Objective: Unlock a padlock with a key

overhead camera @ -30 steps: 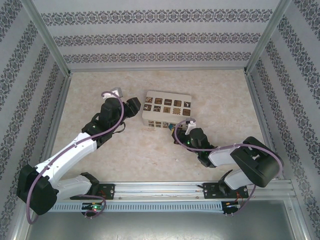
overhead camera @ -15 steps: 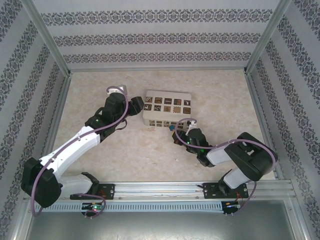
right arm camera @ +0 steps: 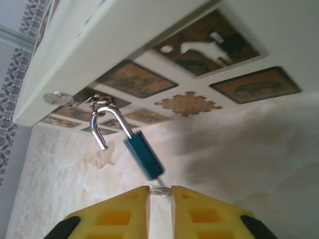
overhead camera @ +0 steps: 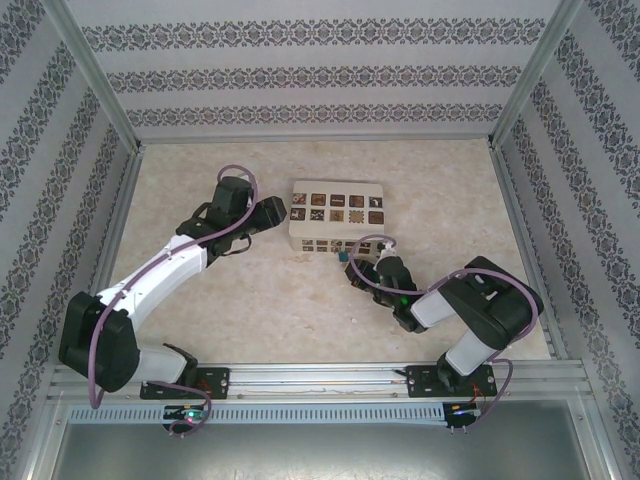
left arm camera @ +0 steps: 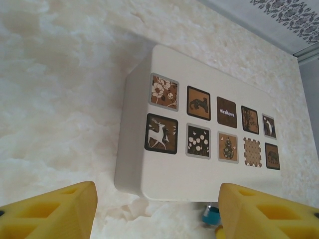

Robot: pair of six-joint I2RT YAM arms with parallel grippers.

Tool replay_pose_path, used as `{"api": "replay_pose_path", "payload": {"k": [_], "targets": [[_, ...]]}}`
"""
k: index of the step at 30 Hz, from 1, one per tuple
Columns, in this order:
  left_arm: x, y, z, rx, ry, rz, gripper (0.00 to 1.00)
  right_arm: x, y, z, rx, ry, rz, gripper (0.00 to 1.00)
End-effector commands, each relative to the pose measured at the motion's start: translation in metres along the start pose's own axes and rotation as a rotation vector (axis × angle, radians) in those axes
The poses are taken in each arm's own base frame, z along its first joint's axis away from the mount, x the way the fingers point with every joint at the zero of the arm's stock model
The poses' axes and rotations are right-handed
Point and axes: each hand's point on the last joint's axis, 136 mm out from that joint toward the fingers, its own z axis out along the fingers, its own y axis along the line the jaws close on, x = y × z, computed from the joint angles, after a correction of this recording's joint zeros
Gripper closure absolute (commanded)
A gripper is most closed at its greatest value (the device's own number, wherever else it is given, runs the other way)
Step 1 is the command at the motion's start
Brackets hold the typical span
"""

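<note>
Padlock (right arm camera: 143,157) hangs at the box's (right arm camera: 149,40) near side, hooked on the hasp (right arm camera: 84,99). One shackle leg stands free of the teal body, so it appears unlocked. The right gripper (right arm camera: 160,196), still clamped a second ago, has parted to a narrow gap. The key (right arm camera: 159,190) sits in that gap under the lock, seemingly no longer pinched. The left gripper (left arm camera: 157,199) has edged closer to the box's left end, jaws wide and holding nothing. Judgement: the unlocking is done; only lifting the shackle off the hasp remains.
</note>
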Motion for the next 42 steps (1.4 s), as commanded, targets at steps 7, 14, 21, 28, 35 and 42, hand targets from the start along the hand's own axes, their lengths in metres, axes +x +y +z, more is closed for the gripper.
{"api": "replay_pose_path", "payload": {"k": [7,14,21,28,35,42], "targets": [[-0.015,-0.007,-0.004,0.038,0.026,0.009,0.32,-0.021,-0.002,-0.024,0.056,-0.04,-0.07,0.56],[-0.011,-0.01,0.009,0.072,0.111,0.06,0.25,-0.038,0.023,-0.044,-0.03,-0.034,-0.096,0.07],[0.0,-0.012,0.04,0.1,0.248,0.058,0.25,-0.032,0.038,-0.042,-0.131,0.06,-0.043,0.02],[0.008,-0.011,0.071,0.111,0.326,0.042,0.27,-0.037,0.045,-0.031,-0.16,0.082,-0.033,0.02],[0.021,-0.005,0.091,0.107,0.389,0.032,0.3,-0.049,0.049,-0.019,-0.163,0.075,-0.045,0.02],[0.038,0.006,0.102,0.092,0.443,0.017,0.33,-0.057,0.046,-0.012,-0.156,0.078,-0.063,0.02]]}}
